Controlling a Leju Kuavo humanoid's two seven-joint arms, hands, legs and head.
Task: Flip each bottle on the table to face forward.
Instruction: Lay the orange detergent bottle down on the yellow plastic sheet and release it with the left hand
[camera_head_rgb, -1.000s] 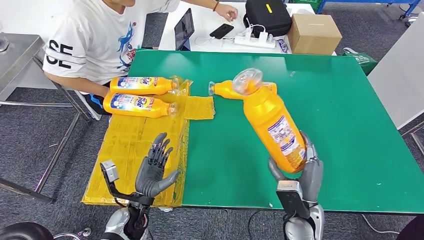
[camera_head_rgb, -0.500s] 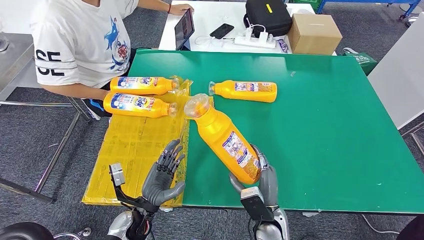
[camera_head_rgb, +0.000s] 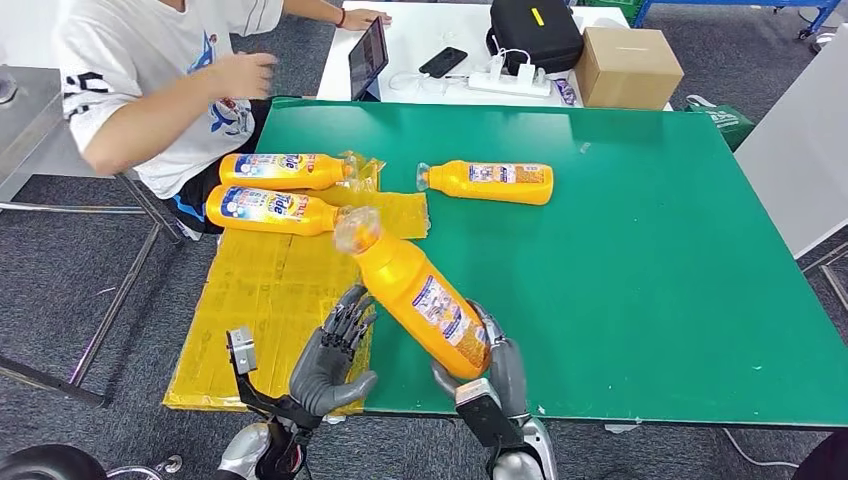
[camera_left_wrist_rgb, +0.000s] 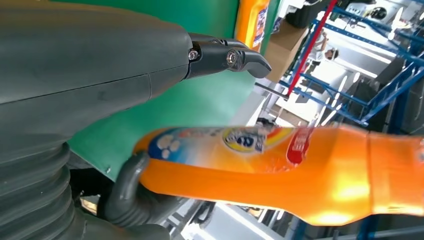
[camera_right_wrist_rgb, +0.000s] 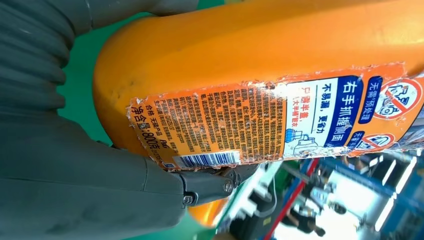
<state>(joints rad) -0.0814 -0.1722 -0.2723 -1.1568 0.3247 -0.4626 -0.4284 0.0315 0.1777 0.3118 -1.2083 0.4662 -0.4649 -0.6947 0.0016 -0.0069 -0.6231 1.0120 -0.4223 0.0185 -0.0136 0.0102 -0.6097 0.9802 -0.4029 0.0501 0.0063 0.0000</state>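
My right hand (camera_head_rgb: 492, 372) grips the base of an orange bottle (camera_head_rgb: 415, 296) and holds it off the green table (camera_head_rgb: 650, 270), tilted with its clear cap up and to the left and its back label facing me. The same bottle (camera_right_wrist_rgb: 260, 75) fills the right wrist view, and its front label side (camera_left_wrist_rgb: 280, 170) passes across the left wrist view. My left hand (camera_head_rgb: 330, 352) stands open just left of the bottle, apart from it, fingers spread. Two orange bottles (camera_head_rgb: 285, 170) (camera_head_rgb: 275, 210) lie on a yellow sheet (camera_head_rgb: 270, 300). A third (camera_head_rgb: 490, 182) lies on the green table.
A person in a white shirt (camera_head_rgb: 150, 70) sits at the table's far left corner with a raised forearm. Behind the table stand a tablet (camera_head_rgb: 368, 55), a phone (camera_head_rgb: 443, 62), a black bag (camera_head_rgb: 530, 32) and a cardboard box (camera_head_rgb: 628, 66).
My right hand has carried the bottle leftwards and lower, towards my left hand. My left hand has edged right. The person has raised an arm.
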